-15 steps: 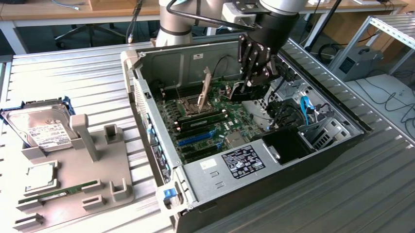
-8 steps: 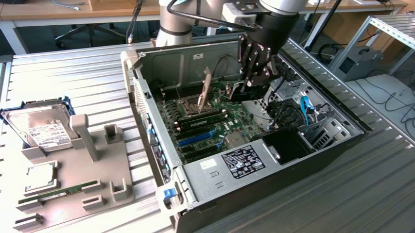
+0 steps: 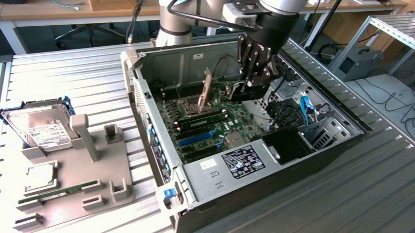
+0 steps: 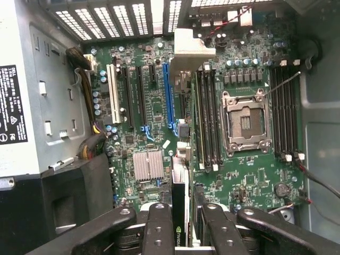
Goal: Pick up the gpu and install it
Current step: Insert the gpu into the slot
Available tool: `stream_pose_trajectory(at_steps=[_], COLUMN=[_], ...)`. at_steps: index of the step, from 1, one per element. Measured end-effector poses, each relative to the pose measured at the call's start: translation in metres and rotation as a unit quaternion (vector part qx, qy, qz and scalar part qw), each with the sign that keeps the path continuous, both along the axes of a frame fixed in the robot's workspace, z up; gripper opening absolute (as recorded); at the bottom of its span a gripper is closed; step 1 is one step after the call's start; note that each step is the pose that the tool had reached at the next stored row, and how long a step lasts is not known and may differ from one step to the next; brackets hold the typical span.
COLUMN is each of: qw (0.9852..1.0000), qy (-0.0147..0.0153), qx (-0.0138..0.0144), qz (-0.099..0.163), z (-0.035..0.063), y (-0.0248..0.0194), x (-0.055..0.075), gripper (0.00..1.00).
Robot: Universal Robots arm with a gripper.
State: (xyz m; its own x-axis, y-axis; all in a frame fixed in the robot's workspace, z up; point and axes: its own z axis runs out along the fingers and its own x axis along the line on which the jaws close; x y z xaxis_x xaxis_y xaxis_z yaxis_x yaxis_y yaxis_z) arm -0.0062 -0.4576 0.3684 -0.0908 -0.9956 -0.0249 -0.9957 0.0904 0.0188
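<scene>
Clamped on gpu (image 4: 179,212), gripper (image 3: 254,80) over motherboard (image 4: 159,111) (install step); needed alignment with blue slot (image 4: 168,95).

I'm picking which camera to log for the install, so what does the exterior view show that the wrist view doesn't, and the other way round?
Exterior view alone: the parts tray beside the case with the hard drive, a RAM stick, and the arm above.

Wrist view alone: the gpu edge-on between the fingers.

Both: the gripper over the motherboard, the blue slot, the CPU socket, the power supply.
</scene>
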Motion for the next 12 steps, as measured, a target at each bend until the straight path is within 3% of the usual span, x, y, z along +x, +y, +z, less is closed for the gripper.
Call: stream_pose_trajectory(at_steps=[12], qw=[0.9998], qy=[0.0], qx=[0.0], qz=[0.02], z=[0.0], y=[0.0], x=[0.0], gripper=[0.26])
